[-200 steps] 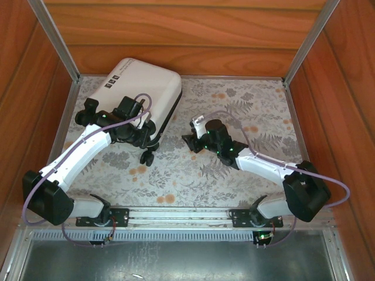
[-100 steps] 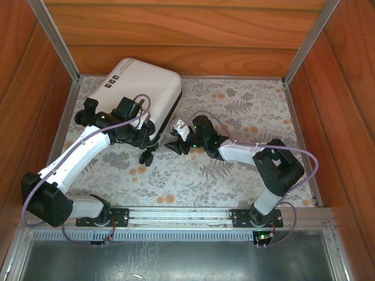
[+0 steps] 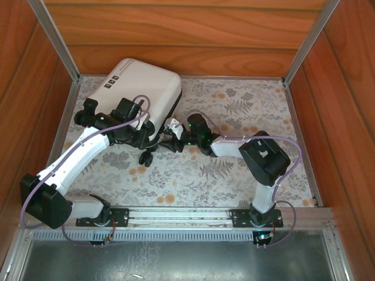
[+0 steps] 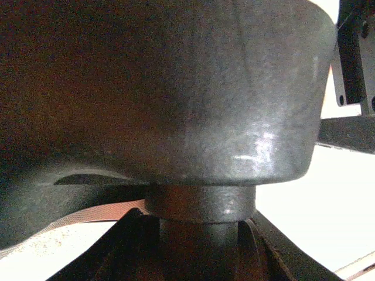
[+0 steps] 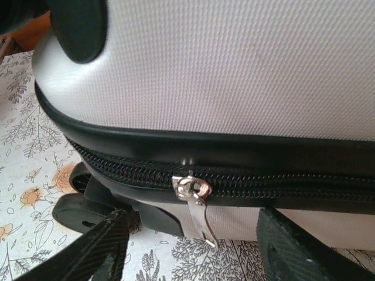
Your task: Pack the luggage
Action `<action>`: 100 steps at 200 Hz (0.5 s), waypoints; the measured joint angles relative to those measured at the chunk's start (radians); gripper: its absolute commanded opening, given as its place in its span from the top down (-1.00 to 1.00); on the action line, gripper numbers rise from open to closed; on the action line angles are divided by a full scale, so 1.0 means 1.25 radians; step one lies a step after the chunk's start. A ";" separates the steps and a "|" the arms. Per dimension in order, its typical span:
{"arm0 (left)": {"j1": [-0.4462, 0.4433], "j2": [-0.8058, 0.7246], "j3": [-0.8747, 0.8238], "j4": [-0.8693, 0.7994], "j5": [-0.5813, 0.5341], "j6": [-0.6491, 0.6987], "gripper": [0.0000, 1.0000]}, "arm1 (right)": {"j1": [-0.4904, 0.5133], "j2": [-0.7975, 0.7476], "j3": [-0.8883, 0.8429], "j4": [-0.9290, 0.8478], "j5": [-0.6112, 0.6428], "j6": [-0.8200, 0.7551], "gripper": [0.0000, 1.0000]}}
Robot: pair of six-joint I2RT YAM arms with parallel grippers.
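At the desk's (image 3: 246, 175) far left corner: small white hard-shell suitcase (image 3: 140, 88), closed.
The right tool (image 5: 193, 225) stands wide around its silver zip pull (image 5: 196, 205); the left tool's (image 3: 143, 139) grip is too blurred to tell.

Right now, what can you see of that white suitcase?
The suitcase is a small white hard shell with rounded corners, closed, lying flat at the floral table's far left. A black zipper rings its side, a silver pull hanging down. Black wheels stick out at the near end, where the left claw sits; the right claw hovers open at the pull.
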 measured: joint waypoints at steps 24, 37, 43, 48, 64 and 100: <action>0.000 -0.001 0.000 -0.002 0.000 0.002 1.00 | -0.001 0.004 0.007 -0.004 -0.003 0.009 -0.04; 0.000 -0.001 0.000 -0.002 0.000 0.003 1.00 | -0.001 0.004 0.008 -0.004 -0.003 0.015 0.00; 0.000 -0.001 0.000 -0.002 0.000 0.003 1.00 | -0.001 0.004 0.009 -0.004 -0.004 0.017 0.03; 0.000 -0.001 0.000 -0.002 0.000 0.003 1.00 | -0.001 0.005 0.009 -0.004 -0.003 0.018 0.05; 0.000 -0.001 0.000 -0.002 -0.001 0.003 1.00 | -0.002 0.007 0.010 -0.001 -0.003 0.025 0.13; 0.000 -0.001 0.000 -0.003 -0.001 0.003 1.00 | -0.002 0.016 0.010 0.018 -0.003 0.053 0.58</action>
